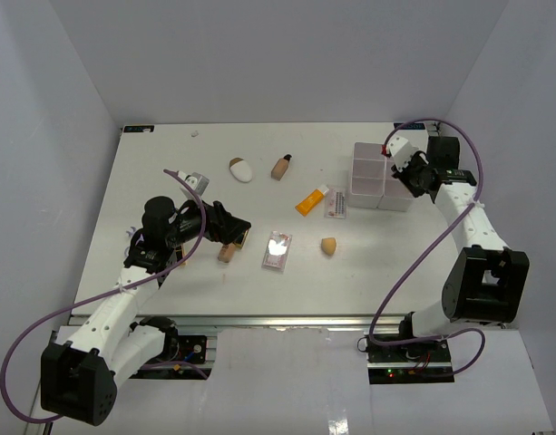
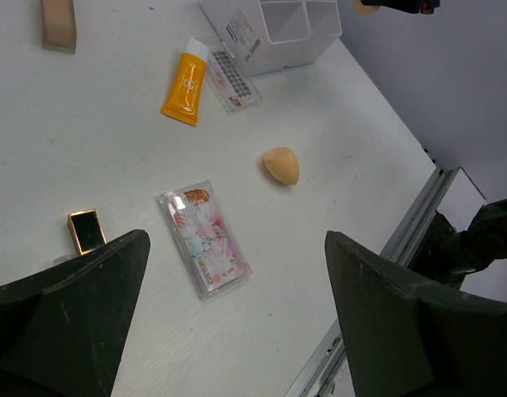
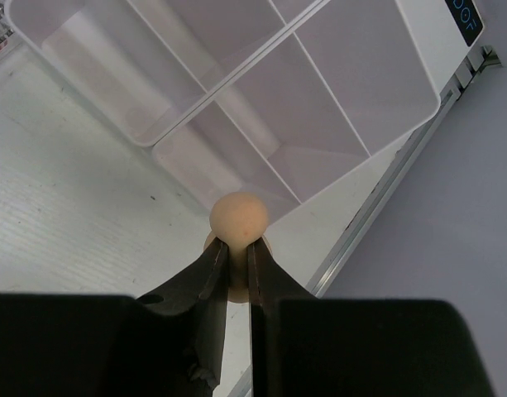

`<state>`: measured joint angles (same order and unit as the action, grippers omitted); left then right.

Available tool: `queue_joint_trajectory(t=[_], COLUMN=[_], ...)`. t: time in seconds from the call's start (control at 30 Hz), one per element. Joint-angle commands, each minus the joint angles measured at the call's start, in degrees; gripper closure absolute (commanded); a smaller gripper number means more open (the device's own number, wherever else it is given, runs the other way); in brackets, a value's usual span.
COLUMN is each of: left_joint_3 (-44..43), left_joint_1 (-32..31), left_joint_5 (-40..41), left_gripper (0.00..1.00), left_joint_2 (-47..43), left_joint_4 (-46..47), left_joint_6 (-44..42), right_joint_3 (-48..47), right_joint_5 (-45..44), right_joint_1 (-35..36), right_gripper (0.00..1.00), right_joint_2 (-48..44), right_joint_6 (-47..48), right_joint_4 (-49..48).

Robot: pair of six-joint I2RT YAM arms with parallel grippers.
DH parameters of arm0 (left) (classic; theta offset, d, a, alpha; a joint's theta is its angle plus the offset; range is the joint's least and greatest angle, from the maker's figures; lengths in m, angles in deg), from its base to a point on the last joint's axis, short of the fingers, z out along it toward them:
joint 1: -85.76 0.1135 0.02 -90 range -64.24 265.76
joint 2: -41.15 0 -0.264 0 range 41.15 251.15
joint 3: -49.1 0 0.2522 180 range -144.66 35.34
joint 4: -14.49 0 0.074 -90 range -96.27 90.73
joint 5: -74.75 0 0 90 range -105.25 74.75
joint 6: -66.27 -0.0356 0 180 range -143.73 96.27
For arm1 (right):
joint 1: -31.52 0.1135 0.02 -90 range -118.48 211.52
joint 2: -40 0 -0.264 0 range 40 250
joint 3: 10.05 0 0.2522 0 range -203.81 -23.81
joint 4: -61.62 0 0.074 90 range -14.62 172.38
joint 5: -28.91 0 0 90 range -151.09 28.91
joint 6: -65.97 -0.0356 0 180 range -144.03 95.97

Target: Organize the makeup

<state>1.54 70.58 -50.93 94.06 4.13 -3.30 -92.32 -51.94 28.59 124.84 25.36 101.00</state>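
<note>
**Makeup sorting: early stage.**
- Right jaws: clamped on a tan sponge [image 3: 239, 217], held aloft by a corner of the white box [image 3: 352, 91]; not yet released.
- Box compartments in view: nothing inside.
- Left jaws: wide apart, empty, above a clear-pink palette [image 2: 205, 240].
- Unsorted on the table [image 1: 169, 163]:
  - second sponge [image 1: 328, 245]
  - orange tube [image 1: 310, 200]
  - second palette [image 1: 337, 205], just beside the box
  - tan bottle [image 1: 281, 167]
  - oval piece [image 1: 242, 169]
  - small gold-edged piece [image 2: 86, 230]
- Judged: nearly everything is left to do.
</note>
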Motion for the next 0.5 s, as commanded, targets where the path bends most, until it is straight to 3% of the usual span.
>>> queue_joint_trajectory(t=[0.0, 0.47], left_joint_3=[-2.1, -2.1], left_joint_1=[-0.2, -0.2], left_joint_5=[-1.2, -1.5], left_gripper=[0.02, 0.02], left_joint_2=[-0.2, 0.3], left_joint_4=[0.5, 0.6], left_joint_6=[-0.6, -0.6], right_joint_3=[-1.0, 2.6], right_joint_5=[1.4, 2.7], right_joint_1=[0.0, 0.0], right_gripper=[0.92, 0.89], right_joint_2=[2.7, 5.9], right_joint_6=[-0.4, 6.6], right_joint_4=[-5.7, -9.9])
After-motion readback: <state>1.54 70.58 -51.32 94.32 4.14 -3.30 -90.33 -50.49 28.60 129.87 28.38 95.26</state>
